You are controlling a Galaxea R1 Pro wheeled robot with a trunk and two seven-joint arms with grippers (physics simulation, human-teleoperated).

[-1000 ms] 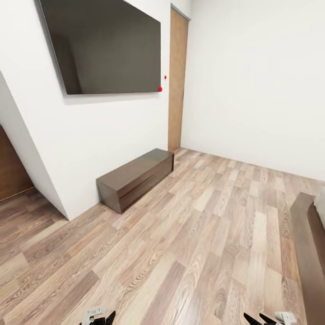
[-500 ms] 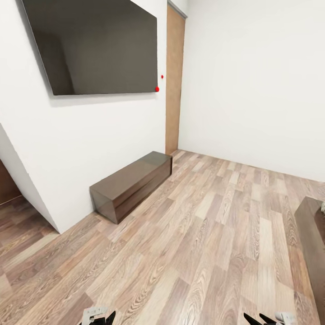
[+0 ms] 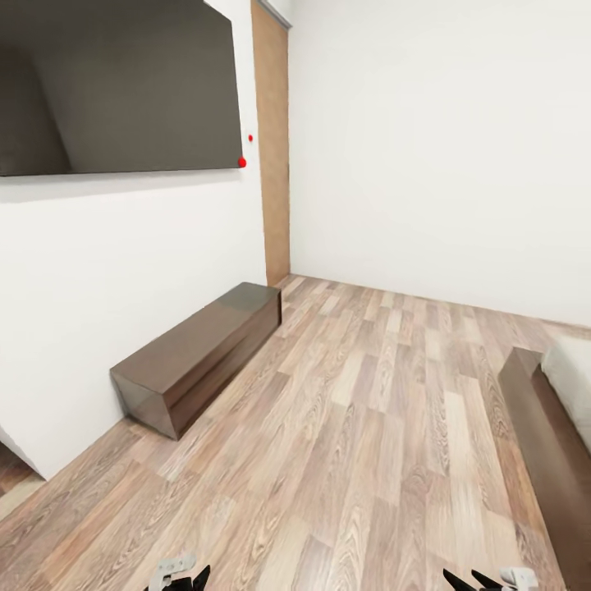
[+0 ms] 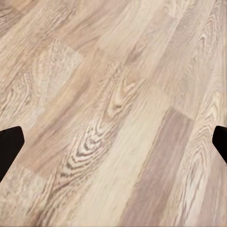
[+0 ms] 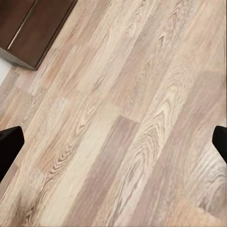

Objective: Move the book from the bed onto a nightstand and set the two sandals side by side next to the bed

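A corner of the bed shows at the right edge of the head view, with its dark brown frame (image 3: pixel 538 427) and off-white mattress (image 3: pixel 574 382). The book, the sandals and the nightstand are out of view. My left gripper (image 3: pixel 185 579) and right gripper (image 3: pixel 474 581) peek in at the bottom edge, low over the plank floor. In the left wrist view, the left gripper (image 4: pixel 113 144) has its black fingertips (image 4: pixel 9 149) far apart over bare floor. The right gripper (image 5: pixel 113 144) is likewise open with nothing between its fingers (image 5: pixel 9 146).
A low dark brown cabinet (image 3: pixel 197 353) stands against the left wall under a wall-mounted black screen (image 3: pixel 115 82); its corner (image 5: pixel 33 28) appears in the right wrist view. A brown door (image 3: pixel 272 148) is in the far corner. Wood floor (image 3: pixel 369 443) stretches between cabinet and bed.
The whole head view has shifted: the camera turned right, so screen, cabinet and door sit further left and the bed's mattress has come into view. Both grippers hold the same pose.
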